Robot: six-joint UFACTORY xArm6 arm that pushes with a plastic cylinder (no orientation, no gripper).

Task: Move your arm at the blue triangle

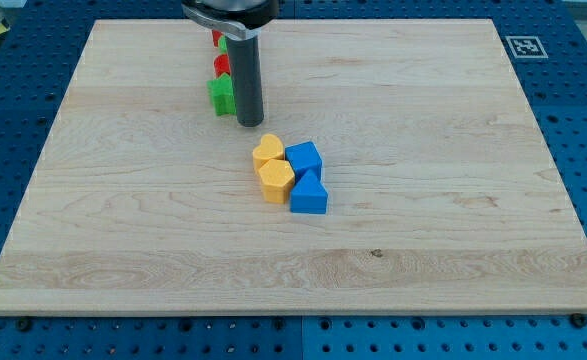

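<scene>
The blue triangle (309, 194) lies near the middle of the wooden board (423, 200). It touches a blue cube (303, 158) just above it and a yellow hexagon-like block (275, 181) to its left. A yellow heart (267, 150) sits above that yellow block. My tip (250, 123) stands on the board up and to the left of this cluster, apart from it, close beside a green block (221, 95).
Behind the rod at the view's top, a red block (222, 66) and further red and green pieces (217, 41) stand in a column, partly hidden by the rod. A marker tag (525, 46) sits off the board's top right corner.
</scene>
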